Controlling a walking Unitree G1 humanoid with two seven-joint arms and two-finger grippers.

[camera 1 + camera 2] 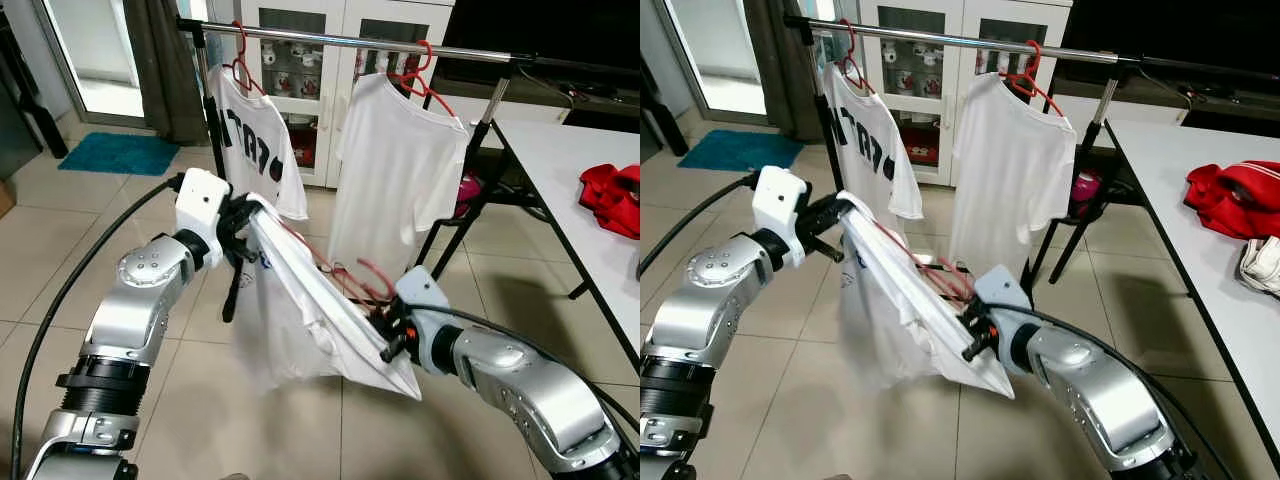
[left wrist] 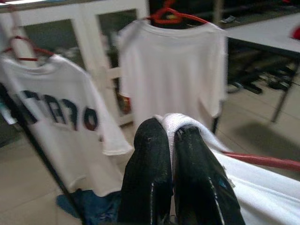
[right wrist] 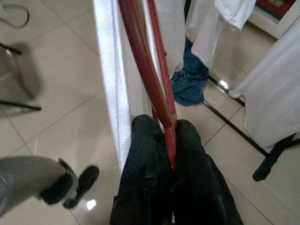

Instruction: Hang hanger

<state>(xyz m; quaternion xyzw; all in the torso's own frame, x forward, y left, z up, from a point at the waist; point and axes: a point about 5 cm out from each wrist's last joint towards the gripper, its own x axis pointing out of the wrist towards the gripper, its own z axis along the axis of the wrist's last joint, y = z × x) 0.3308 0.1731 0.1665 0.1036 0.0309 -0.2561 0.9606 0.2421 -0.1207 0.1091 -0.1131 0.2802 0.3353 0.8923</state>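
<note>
Holding: white shirt (image 1: 300, 330) on red hanger (image 3: 149, 70)
Left tool (image 2: 172, 136): clamped on shirt edge
Right tool (image 3: 171, 129): clamped on hanger
Rail (image 1: 400, 44): two shirts hanging

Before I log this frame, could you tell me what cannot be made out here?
- Held red hanger: part of its frame, hidden in the white shirt in the eye views.
- Lettered shirt: print blurred in the left wrist view.
- Table: cut off by the frame edge.
</note>
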